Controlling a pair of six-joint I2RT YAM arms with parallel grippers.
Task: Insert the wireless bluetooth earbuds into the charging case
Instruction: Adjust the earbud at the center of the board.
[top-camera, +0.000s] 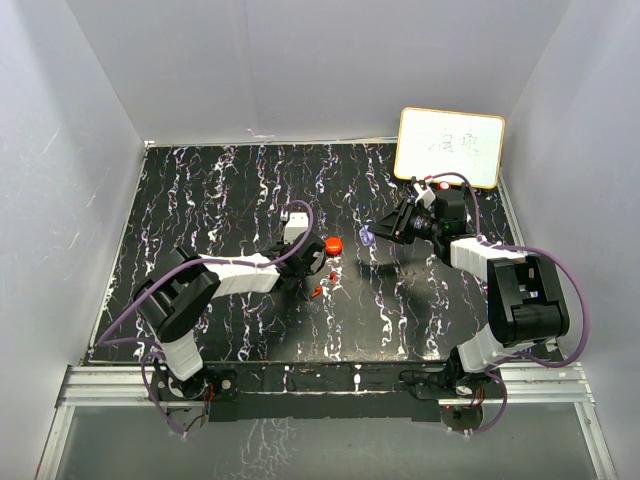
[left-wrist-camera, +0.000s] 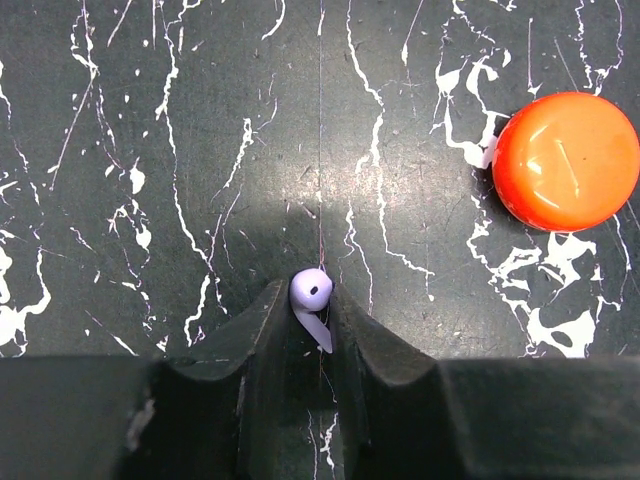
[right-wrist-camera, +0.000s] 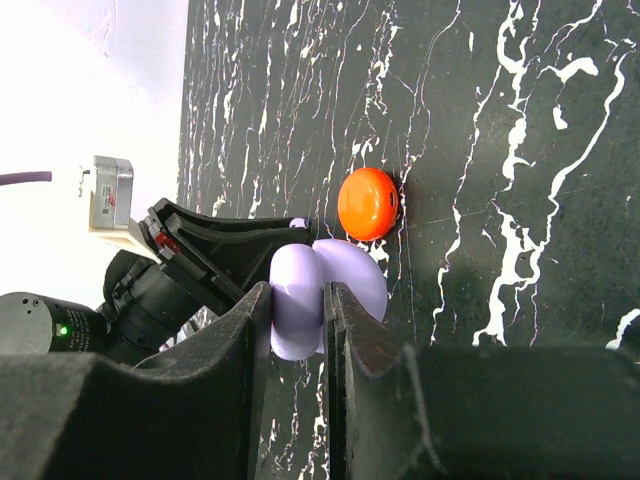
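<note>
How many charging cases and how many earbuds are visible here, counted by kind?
Charging cases: 2 (red case, lavender case)
Earbuds visible: 3 (two red earbuds, one lavender earbud)
Total: 5

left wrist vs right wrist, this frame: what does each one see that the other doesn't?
Left wrist only: a clear look at the lavender earbud, gripped at the tips of the left gripper; the right wrist gives at best a pale speck there. Right wrist only: the open lavender charging case clamped in the right gripper, plus the white wall. Both: the round red-orange case, shut, on the black marbled table, and the left gripper itself.
</note>
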